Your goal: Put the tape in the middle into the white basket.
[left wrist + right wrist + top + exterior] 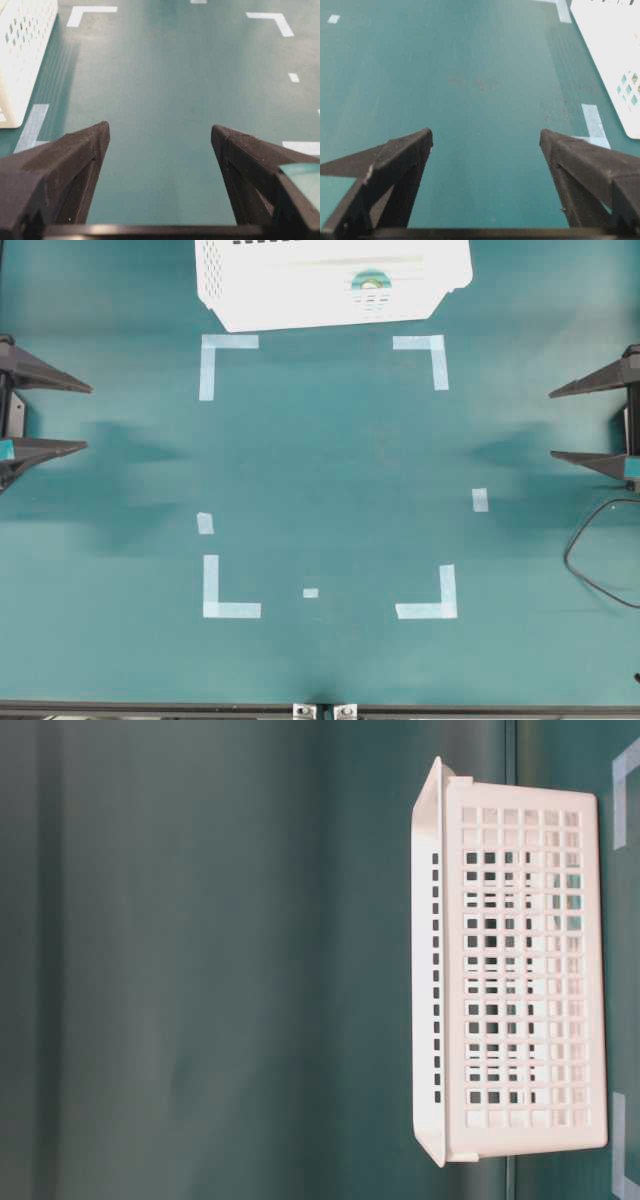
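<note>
Task status: judged complete. The tape [368,281] lies inside the white basket [250,290] at the far edge of the counter [320,470], visible in the overhead view as a teal ring against the basket floor. The marked square at mid-counter, bounded by pale corner marks [215,360], holds no roll. The left claw [45,418] and right claw [590,425] are parked at opposite counter edges, both spread wide and carrying nothing. No step appears outstanding.
</note>
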### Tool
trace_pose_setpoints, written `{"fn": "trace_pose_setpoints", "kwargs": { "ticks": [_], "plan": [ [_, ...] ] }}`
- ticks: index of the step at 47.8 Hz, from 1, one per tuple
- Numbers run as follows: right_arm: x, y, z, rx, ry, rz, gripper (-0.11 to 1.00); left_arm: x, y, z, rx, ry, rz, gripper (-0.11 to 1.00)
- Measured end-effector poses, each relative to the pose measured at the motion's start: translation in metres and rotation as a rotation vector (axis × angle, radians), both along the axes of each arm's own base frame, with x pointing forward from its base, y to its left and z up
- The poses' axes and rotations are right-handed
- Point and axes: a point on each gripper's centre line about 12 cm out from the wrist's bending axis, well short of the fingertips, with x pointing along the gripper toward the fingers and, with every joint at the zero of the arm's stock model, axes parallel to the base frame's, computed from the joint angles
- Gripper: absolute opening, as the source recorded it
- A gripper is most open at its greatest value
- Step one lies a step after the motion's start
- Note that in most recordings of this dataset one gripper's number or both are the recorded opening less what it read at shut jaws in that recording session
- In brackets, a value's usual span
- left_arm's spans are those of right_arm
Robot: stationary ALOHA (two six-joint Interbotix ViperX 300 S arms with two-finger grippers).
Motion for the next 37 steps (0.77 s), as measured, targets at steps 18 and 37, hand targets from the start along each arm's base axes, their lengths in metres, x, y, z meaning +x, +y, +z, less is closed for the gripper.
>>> {"fn": "trace_pose_setpoints", "kwargs": {
  "ticks": [18,37],
  "plan": [
    [0.0002,-0.0003,0.0004,0.000,0.000,-0.002,1.00,0.0001,0.0002,-0.0002,-0.002,0.002,0.002,0.37],
    [-0.0006,-0.0010,-0.0029,-0.001,0.028,-0.008,1.00,0.0000,0.0002,0.0000,0.000,0.000,0.001,0.37]
  ]
}}
